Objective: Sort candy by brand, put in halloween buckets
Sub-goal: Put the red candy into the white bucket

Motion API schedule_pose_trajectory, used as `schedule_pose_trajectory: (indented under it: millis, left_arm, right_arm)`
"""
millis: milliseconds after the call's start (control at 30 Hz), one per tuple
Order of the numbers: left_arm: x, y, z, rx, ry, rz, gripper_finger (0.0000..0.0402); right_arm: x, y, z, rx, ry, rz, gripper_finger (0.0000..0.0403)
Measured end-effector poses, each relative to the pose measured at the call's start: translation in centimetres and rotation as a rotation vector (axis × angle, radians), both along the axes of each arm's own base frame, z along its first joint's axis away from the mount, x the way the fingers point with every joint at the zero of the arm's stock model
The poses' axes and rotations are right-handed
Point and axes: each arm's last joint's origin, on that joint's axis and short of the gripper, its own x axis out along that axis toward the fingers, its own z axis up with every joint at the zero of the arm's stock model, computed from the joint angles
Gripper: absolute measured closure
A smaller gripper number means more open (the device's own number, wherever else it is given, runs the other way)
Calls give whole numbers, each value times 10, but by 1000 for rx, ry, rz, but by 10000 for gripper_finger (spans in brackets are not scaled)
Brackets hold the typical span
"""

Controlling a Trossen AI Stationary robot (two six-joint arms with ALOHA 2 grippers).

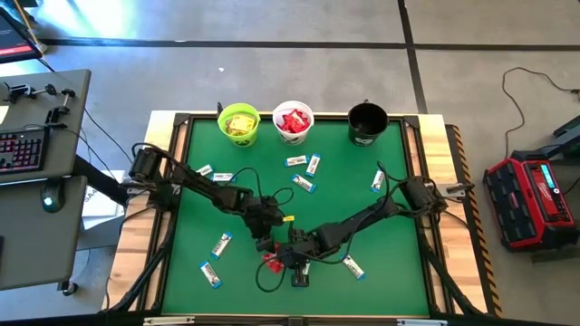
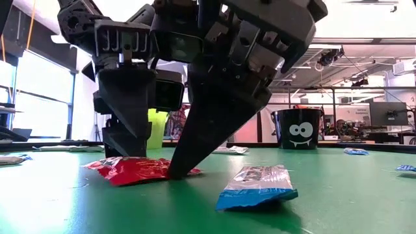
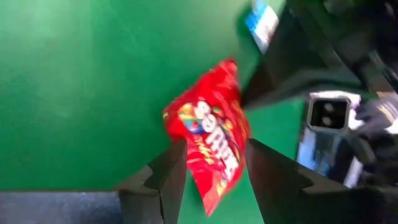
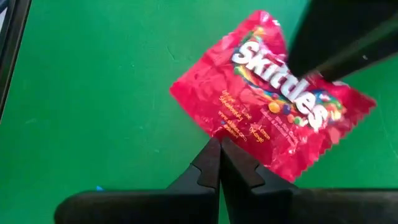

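Two grippers converge on one red packet [image 1: 270, 263] near the front edge of the table [image 1: 190, 195], and I describe them from my left to my right.

My left gripper [image 3: 208, 171] straddles the packet. In the left wrist view its fingers [image 3: 165, 180] stand apart, one on each side of the wrapper, not yet pinching it. In the low view the packet lies flat on the green surface with dark fingers standing on or just beside it.

My right gripper [image 4: 219, 163] is pressed closed, holding nothing. Its tips point at the packet's edge in the right wrist view, touching or just short of it; I cannot tell which.

Farther back stand the lime green bucket [image 1: 239, 122], holding yellow packets, the white bucket [image 1: 293, 122], holding red packets, and the black bucket [image 1: 367, 122]. Blue-and-white bars [image 1: 303, 183] lie scattered across the table.

Step in hand, as I judge it: picking up a red piece. The next move calls for closing my left fingers on the wrapper, lifting clear of my right arm, and carrying the packet to the white bucket.
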Motion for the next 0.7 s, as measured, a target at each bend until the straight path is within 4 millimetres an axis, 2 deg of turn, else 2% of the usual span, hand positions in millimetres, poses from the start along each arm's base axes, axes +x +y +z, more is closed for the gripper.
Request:
schedule_pose_trajectory:
  millis: [367,700]
  left_arm:
    - [2,14,3,52,-37,36,245]
    - [4,11,-1,27,-66,-2,245]
  right_arm:
    - [0,0,0,-2,-1,5,403]
    - [1,1,-6,-8,-4,19,403]
